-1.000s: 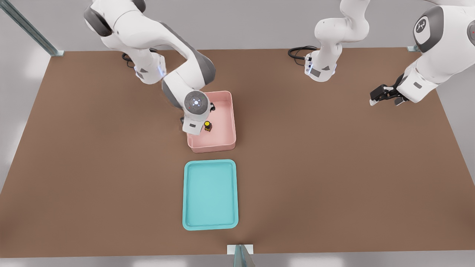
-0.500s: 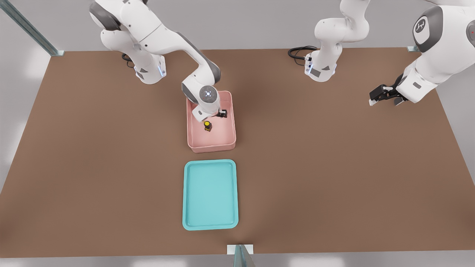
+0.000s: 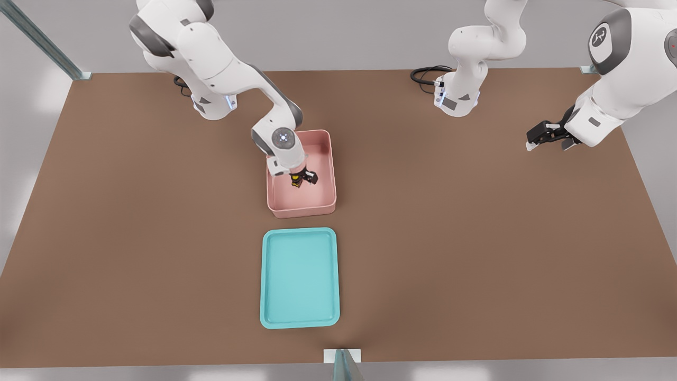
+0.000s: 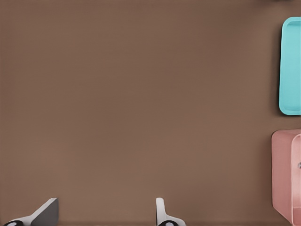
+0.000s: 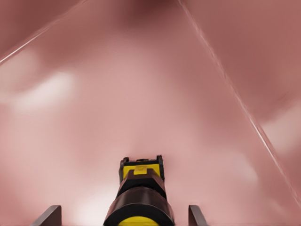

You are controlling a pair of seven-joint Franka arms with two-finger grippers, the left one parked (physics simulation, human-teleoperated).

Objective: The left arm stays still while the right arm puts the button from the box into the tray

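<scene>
The button (image 3: pixel 296 182), yellow cap on a dark body, stands on the floor of the pink box (image 3: pixel 301 210). My gripper (image 3: pixel 302 178) is lowered inside the box with its jaws on either side of the button. In the right wrist view the button (image 5: pixel 139 195) sits between the two fingertips (image 5: pixel 51 215), with a gap on each side, so the gripper (image 5: pixel 124 215) is open and not touching it. The pink box floor (image 5: pixel 150 94) fills that view. The turquoise tray (image 3: pixel 300 275) lies just in front of the box, nearer the camera.
A brown table (image 3: pixel 476 238) carries everything. The left wrist view shows the edge of the tray (image 4: pixel 291 66) and of the box (image 4: pixel 284 174). The box walls surround the gripper on all sides.
The right arm's wrist swung over the box and dropped down into it, bringing the gripper from beside the button to around it. The button has not moved.
</scene>
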